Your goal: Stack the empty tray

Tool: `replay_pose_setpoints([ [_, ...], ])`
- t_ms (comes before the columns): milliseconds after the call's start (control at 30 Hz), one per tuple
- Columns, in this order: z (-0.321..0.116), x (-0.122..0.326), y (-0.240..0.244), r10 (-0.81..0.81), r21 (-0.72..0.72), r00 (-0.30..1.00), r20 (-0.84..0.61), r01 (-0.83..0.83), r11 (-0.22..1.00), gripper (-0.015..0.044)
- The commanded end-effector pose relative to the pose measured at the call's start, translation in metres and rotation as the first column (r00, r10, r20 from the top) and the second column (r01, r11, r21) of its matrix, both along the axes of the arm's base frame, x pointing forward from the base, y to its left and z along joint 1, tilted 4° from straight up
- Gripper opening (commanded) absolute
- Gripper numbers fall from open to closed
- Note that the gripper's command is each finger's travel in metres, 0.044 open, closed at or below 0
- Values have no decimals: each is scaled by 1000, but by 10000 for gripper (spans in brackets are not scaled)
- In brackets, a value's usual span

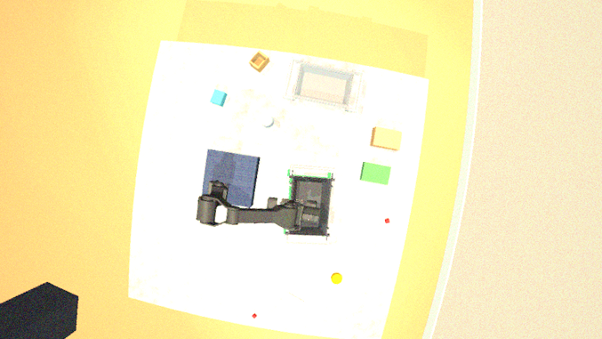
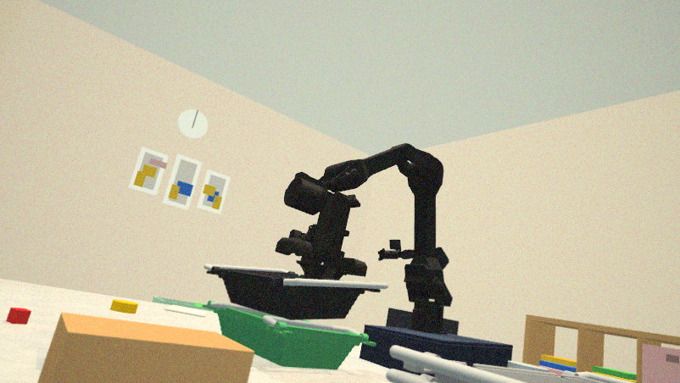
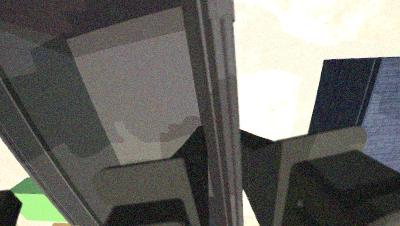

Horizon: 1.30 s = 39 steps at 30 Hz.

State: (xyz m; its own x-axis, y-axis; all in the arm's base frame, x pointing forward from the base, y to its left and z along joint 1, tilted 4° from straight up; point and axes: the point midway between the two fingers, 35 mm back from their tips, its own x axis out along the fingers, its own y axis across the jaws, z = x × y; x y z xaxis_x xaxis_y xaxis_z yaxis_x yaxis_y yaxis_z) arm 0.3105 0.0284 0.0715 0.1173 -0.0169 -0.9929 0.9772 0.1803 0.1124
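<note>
The black empty tray [image 1: 330, 205] [image 2: 290, 296] [image 3: 220, 65] hangs above the green loaded tray [image 2: 304, 345] [image 1: 289, 172], roughly level, with a gap below it in the exterior view. My gripper [image 2: 321, 275] [image 3: 211, 129] is shut on the black tray's long wall on the robot's side. The black tray's own pale bars stand at its ends. In the exterior view, one grey bar [image 2: 316, 325] of the green tray lies along its near end and another bar [image 2: 236, 308] shows farther back. How far in they lie is hard to tell. The load is hidden.
A clear tray [image 1: 301, 72] lies at the back. A dark blue slab [image 1: 236, 169] [image 2: 437, 346] [image 3: 342, 95] is under the arm's base. An orange box [image 1: 385, 139] [image 2: 142, 352] and green block [image 1: 376, 173] [image 3: 42, 205] stand beyond the trays. A yellow disc [image 1: 336, 278] [image 2: 124, 306] lies to one side.
</note>
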Motion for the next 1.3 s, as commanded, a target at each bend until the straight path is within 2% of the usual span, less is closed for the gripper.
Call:
replay_pose_setpoints([
  [0, -7, -8, -1, 2, -6, 999, -33, -2, 1000, 0],
  [333, -7, -8, -1, 2, -6, 999, -33, -2, 1000, 0],
  [367, 0, 0, 0, 0, 0, 1000, -1, 0, 1000, 0],
  [667, -14, -10, -2, 2, -6, 999, -32, -2, 1000, 0],
  [1267, -14, -10, -2, 2, -6, 999, -33, -2, 1000, 0],
])
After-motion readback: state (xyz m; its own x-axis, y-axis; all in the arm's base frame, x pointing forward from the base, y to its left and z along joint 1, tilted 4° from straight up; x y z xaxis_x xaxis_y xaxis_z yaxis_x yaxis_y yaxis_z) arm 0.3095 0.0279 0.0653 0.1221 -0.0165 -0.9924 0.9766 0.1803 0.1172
